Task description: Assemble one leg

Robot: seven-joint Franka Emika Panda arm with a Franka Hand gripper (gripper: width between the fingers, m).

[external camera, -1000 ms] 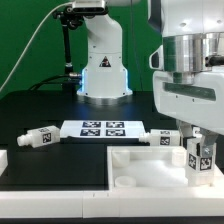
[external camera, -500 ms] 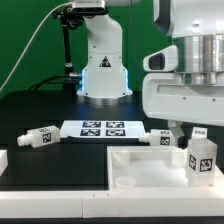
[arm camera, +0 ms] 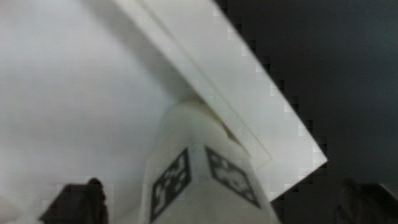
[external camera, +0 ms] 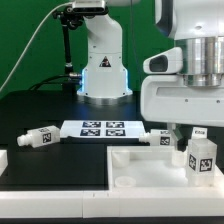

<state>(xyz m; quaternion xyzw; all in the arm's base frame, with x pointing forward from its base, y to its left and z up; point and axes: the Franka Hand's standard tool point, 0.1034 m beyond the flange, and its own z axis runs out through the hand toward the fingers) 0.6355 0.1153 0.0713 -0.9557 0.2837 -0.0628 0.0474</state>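
Note:
A leg (external camera: 203, 160), a small white block with black-and-white tags, stands upright on the right corner of the large white tray-shaped part (external camera: 150, 168). My gripper (external camera: 195, 133) hangs just above it at the exterior view's right. In the wrist view the leg (arm camera: 199, 165) lies between my gripper (arm camera: 214, 205) fingertips, and a dark fingertip (arm camera: 80, 200) stands off its side with a narrow gap. The jaws look open around the leg's top. The view is blurred.
The marker board (external camera: 103, 128) lies mid-table. A second leg (external camera: 40, 137) lies at its left end and a third (external camera: 160, 137) at its right end. Another tagged block (external camera: 179, 152) sits behind the tray. The robot base (external camera: 103, 65) stands at the back.
The hand has turned and shifted a little since a second ago and now shows its broad side. The leg stays upright on the tray's corner. The hand has moved slightly in the last half second.

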